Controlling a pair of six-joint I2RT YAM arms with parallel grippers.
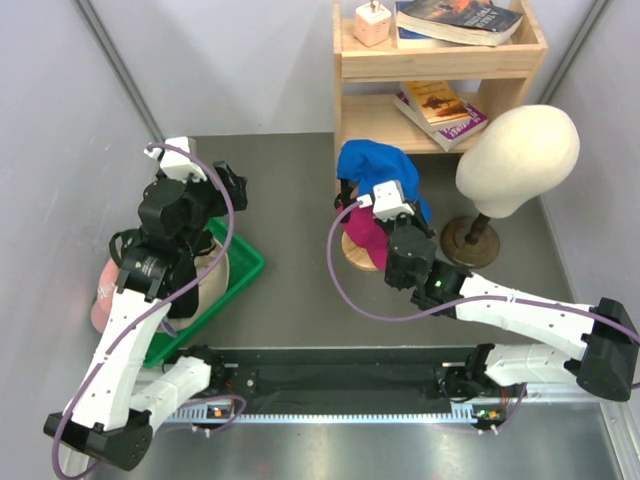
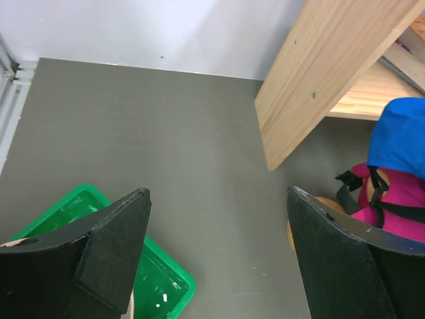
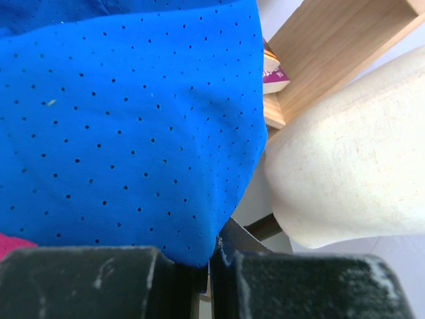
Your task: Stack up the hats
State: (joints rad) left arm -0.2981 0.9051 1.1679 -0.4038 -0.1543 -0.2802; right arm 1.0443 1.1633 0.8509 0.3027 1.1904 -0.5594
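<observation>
While the right gripper (image 3: 211,262) pinches the blue cap (image 1: 375,165) with jaws closed on the fabric, the cap sits draped over the bright pink hat (image 1: 362,235) on the wooden stand (image 1: 355,262). Looks like the placing step, so next up is the left gripper coming over to close at the hat. The left gripper (image 2: 216,252) hangs wide open and empty.

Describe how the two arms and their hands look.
Both the left arm and right arm have white shells and black joints. A purple cable runs along each. The left hand and right hand have flat black fingers, scuffed on the right.
</observation>
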